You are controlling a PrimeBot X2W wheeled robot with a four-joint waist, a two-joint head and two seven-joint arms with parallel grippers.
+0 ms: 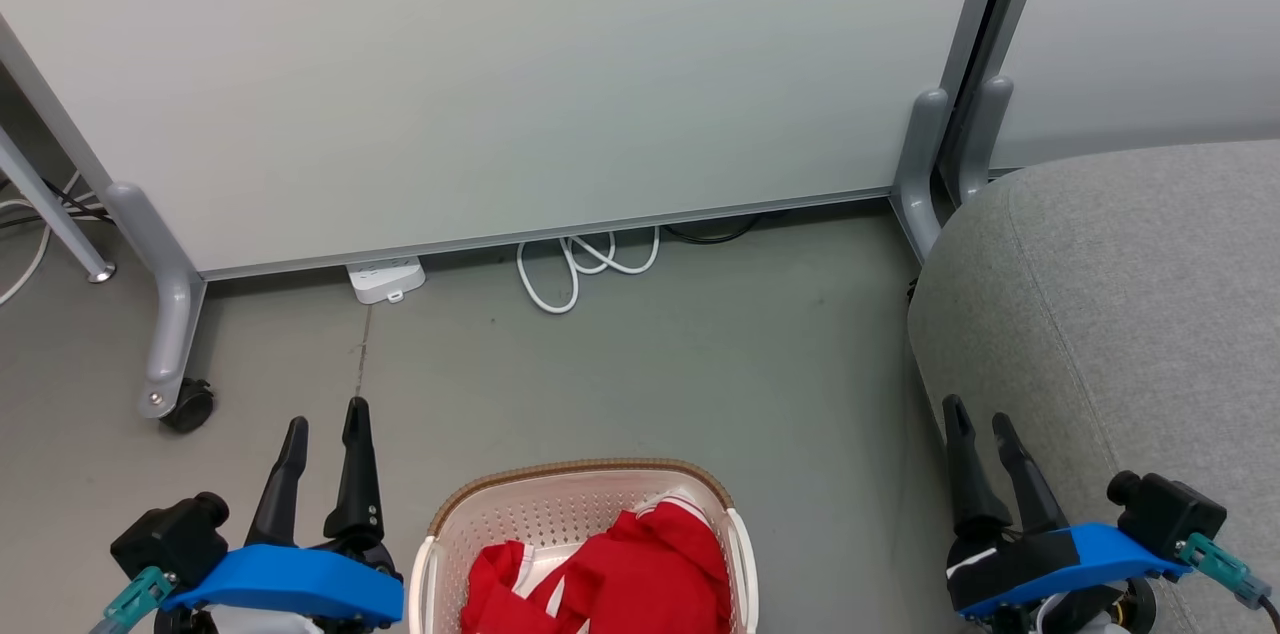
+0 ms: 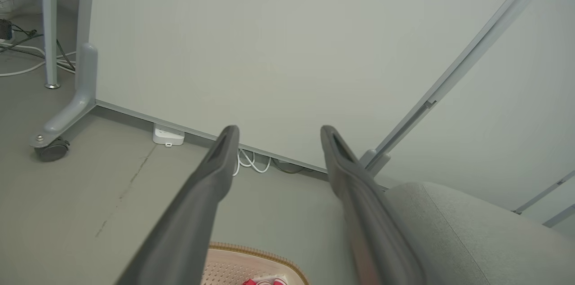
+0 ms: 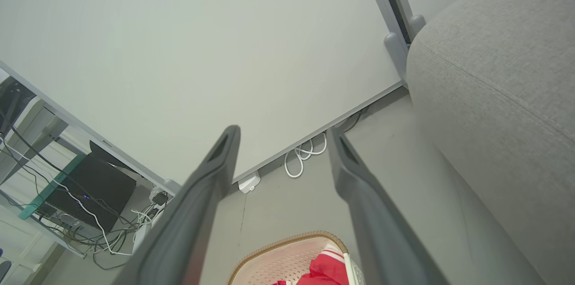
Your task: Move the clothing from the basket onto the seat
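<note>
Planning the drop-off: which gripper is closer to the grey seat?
The right gripper, at the edge of the seat; the left gripper hovers on the far side of the basket, over the floor.

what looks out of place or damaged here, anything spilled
Nothing is spilled or damaged. The red clothing lies crumpled inside the basket, none over its visible rim. The untidy bits are a white cable looped loose on the floor and a power strip beside it, under the partition, and tangled cables beyond it at the left.

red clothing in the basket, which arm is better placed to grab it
Probably left. The right gripper is open beside the light grey woven seat, and the red fabric clothing heaps toward that side of the oval cream plastic basket. The left gripper is farther from the seat but closer to the basket.
</note>
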